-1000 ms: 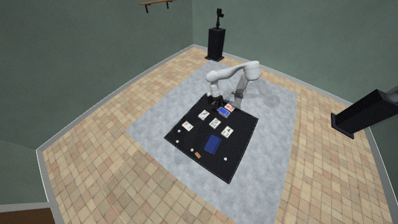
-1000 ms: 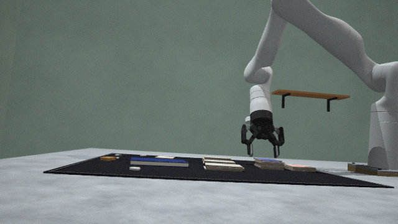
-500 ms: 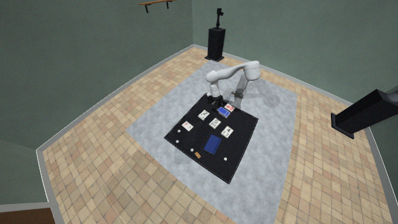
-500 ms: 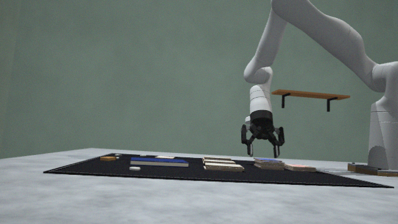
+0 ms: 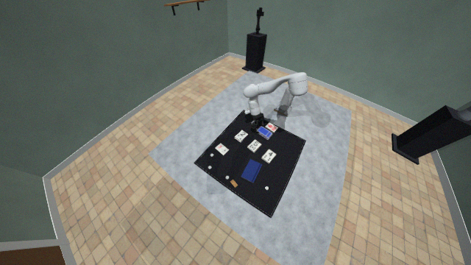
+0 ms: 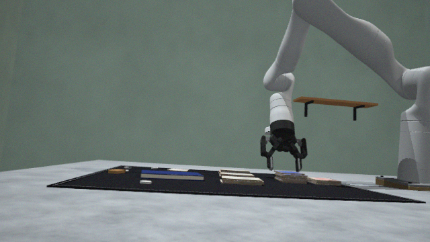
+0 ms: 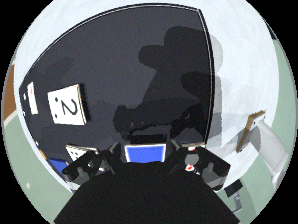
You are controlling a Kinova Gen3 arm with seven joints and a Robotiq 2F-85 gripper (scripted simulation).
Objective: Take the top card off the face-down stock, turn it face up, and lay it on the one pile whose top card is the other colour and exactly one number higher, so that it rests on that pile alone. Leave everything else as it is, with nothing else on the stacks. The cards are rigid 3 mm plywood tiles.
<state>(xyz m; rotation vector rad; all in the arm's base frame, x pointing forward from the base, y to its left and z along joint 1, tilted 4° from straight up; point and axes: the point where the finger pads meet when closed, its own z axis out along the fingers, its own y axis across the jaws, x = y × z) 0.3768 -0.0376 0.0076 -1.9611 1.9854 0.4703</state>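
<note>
Looking down past the open gripper (image 5: 257, 129) (image 6: 284, 165) (image 7: 144, 150) onto a blue card back (image 5: 265, 132) (image 6: 290, 173) (image 7: 145, 153), seen between the spread fingers; at left on the black mat (image 5: 283, 147) (image 6: 168, 188) (image 7: 110, 50), showing a black 2 on a white card (image 5: 241, 135) (image 6: 234, 171) (image 7: 67, 105), lying flat; farther left, showing red on a pale card (image 5: 221, 149) (image 6: 178, 169) (image 7: 32, 98); at right, glimpsed behind the finger linkage, red marks too hidden to read

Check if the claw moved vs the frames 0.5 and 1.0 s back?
No visible move: in the exterior view the claw keeps its place just above the blue-backed stock, left of the wall shelf.
</note>
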